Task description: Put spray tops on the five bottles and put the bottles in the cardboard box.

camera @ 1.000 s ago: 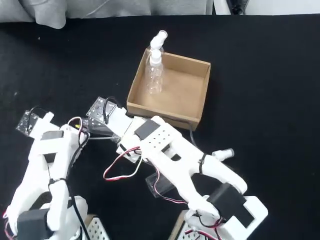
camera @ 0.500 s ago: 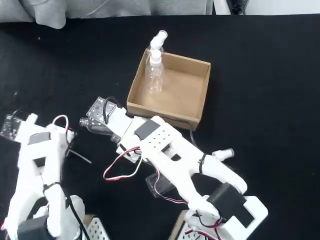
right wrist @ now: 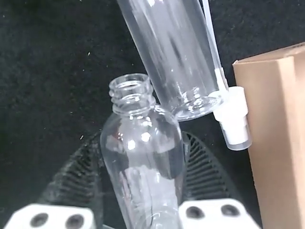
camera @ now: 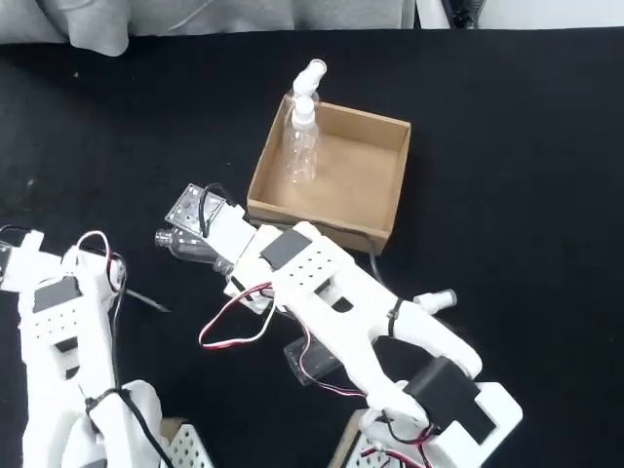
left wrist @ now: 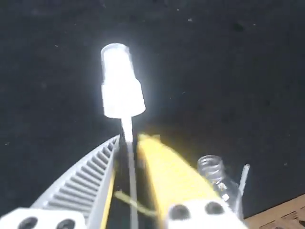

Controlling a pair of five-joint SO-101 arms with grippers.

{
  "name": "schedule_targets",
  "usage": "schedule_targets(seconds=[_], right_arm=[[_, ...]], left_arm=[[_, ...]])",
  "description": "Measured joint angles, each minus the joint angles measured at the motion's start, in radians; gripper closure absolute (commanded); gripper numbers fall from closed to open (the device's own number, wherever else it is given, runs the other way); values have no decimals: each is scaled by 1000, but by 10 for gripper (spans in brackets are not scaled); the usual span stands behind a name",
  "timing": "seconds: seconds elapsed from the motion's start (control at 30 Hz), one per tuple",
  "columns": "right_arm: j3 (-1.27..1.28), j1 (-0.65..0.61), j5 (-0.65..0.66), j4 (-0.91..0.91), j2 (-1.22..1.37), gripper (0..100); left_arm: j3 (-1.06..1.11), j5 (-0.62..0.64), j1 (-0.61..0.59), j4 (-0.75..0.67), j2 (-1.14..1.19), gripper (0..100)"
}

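**Each gripper holds one piece**

The right arm (camera: 331, 292) hides part of the black table (camera: 507, 146). The brown cardboard box (camera: 322, 222) has flat walls. A clear bottle with a top (camera: 300, 146) stands in its far corner. The right gripper (right wrist: 143, 138) squeezes a round, see-through open bottle (right wrist: 143, 162) near the box. The left gripper (left wrist: 127, 140) pinches a white spray top (left wrist: 121, 90) by its thin tube.

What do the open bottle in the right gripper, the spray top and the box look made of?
Open bottle: clear glossy plastic or glass, see-through with bright highlights; cannot tell which. Spray top: opaque white plastic, smooth, probably. Cardboard box: brown matte cardboard, raw cut edges.
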Motion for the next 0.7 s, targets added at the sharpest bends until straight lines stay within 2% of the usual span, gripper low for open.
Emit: schedule_targets(seconds=[0.1,0.37,0.7], right_arm=[[0,0,0,0,0,945],[0,0,0,0,0,945],[0,0,0,0,0,945]], left_arm=[[0,-3,0,64,-31,673],[0,-6,-2,153,-152,816],[0,-8,-64,153,-176,818]])
